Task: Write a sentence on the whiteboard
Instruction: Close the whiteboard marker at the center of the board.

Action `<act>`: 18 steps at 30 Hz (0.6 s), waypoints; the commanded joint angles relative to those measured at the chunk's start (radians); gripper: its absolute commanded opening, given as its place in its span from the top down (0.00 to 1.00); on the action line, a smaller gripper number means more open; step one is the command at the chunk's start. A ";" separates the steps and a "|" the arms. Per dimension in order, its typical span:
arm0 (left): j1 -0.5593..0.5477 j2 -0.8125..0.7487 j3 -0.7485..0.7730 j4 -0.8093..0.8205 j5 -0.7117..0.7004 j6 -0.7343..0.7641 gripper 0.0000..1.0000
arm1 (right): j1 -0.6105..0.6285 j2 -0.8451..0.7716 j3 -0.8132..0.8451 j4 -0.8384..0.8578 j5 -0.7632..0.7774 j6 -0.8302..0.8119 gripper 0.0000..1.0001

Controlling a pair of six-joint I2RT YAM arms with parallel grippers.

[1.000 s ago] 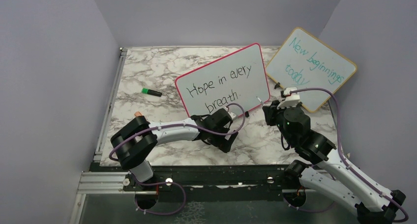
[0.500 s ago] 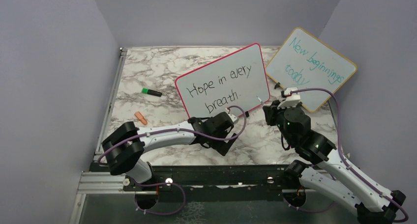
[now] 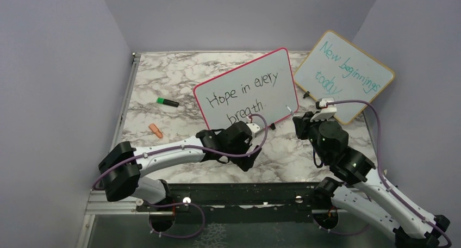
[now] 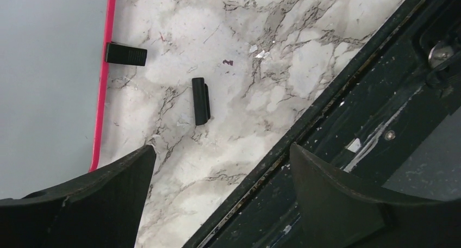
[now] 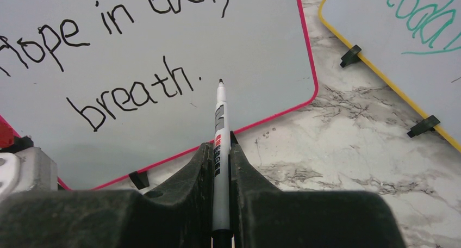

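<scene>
The right gripper (image 5: 220, 147) pinched the marker (image 5: 219, 123) tip-forward at the whiteboard (image 5: 261, 52) for writing beside the sentence (image 5: 133, 95), while the left gripper (image 4: 220, 150) hung wide and empty.

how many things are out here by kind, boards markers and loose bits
boards: 2, the whiteboard and the wooden-framed board
markers: 2, green marker and white marker in the right gripper
black cap: 1
orange piece: 1
total: 6
</scene>
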State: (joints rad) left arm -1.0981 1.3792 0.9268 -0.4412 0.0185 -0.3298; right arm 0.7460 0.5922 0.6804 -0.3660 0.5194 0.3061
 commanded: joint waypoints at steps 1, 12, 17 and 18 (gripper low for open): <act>-0.002 0.042 0.006 0.014 -0.031 0.002 0.13 | -0.004 -0.014 -0.010 0.009 0.026 0.013 0.99; -0.002 0.157 0.035 0.006 -0.049 -0.015 0.36 | -0.003 -0.013 -0.014 0.012 0.024 0.014 0.99; -0.002 0.208 0.060 0.006 -0.045 -0.011 0.47 | -0.002 -0.006 -0.011 0.014 0.024 0.010 0.99; -0.002 0.221 0.064 0.006 -0.040 -0.009 0.49 | -0.003 -0.005 -0.010 0.014 0.024 0.010 0.99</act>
State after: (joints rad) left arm -1.0981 1.5581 0.9447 -0.4438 -0.0124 -0.3374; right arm 0.7460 0.5880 0.6762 -0.3664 0.5198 0.3134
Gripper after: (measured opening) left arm 0.551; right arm 0.167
